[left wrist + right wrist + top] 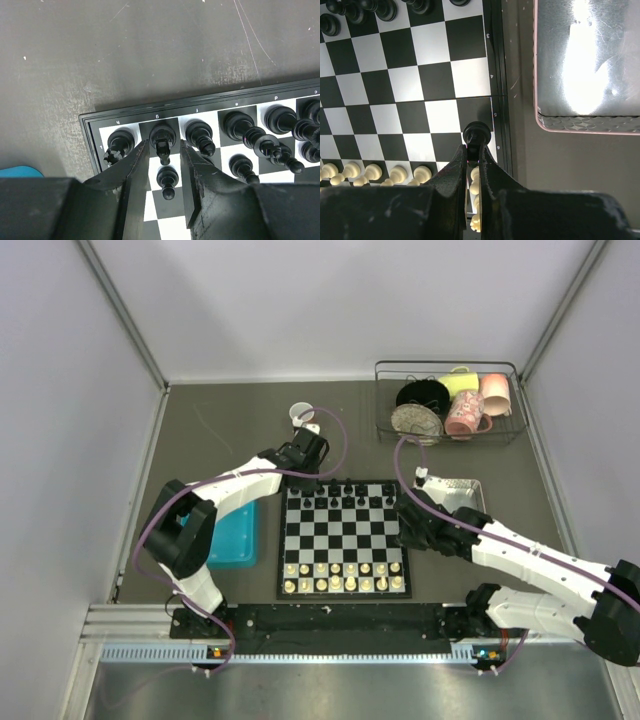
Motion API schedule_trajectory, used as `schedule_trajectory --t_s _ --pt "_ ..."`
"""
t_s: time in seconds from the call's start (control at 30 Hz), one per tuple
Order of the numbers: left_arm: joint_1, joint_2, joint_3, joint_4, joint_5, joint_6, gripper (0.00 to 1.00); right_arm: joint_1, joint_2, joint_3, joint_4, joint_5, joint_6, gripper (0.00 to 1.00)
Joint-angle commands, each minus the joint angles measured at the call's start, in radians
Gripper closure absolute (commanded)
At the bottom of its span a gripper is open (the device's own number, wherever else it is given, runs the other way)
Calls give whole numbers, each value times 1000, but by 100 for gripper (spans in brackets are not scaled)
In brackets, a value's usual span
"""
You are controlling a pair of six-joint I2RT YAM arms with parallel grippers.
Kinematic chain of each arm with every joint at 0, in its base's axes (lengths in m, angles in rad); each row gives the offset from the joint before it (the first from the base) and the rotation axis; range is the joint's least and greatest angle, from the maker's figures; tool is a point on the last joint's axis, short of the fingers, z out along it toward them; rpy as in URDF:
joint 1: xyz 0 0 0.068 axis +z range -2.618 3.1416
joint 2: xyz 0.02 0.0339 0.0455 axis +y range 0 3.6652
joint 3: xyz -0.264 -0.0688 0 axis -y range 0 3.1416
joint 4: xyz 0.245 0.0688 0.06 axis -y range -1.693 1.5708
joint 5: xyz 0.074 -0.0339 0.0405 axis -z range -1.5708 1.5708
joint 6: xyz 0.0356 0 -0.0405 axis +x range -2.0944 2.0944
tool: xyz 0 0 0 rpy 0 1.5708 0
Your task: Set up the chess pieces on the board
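The board (345, 536) lies between my two arms, with black chess pieces (347, 491) lined along its far rows. My left gripper (164, 145) hangs over the far left corner. Its jaws are open on either side of a black piece (162, 136) that stands on its back-row square, with a gap on each side. A black pawn (167, 178) stands just in front of that piece between the fingers. My right gripper (474, 148) is shut on a black chess piece (476, 133) and holds it over the board's right edge (496, 100).
Cream-white pieces (345, 576) fill the near rows. A teal tray (232, 532) lies left of the board and a pink-rimmed metal tray (585, 65) to its right. At the back right a wire basket (450, 405) holds cups. A small white cup (301, 413) stands behind the left arm.
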Motion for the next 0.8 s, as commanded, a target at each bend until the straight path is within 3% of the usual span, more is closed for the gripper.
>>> schedule_trajectory --t_s 0.0,0.2,0.43,0.63,0.67,0.77 --pt "5 12 35 4 -13 8 64 -6 -15 10 13 14 -2 100" --pt "11 -22 118 -51 -19 22 64 -7 -17 22 13 23 -21 100" --pt "11 -221 195 -96 -40 39 60 -12 17 224 -10 80 -150 100" --pt "11 -491 20 1 -34 51 53 -107 182 486 -26 36 -315 100" --pt "13 -523 -42 6 -31 51 47 -122 208 518 -24 20 -356 100" --pt "11 -636 -122 -22 -56 30 43 -185 337 631 -29 -59 -429 100"
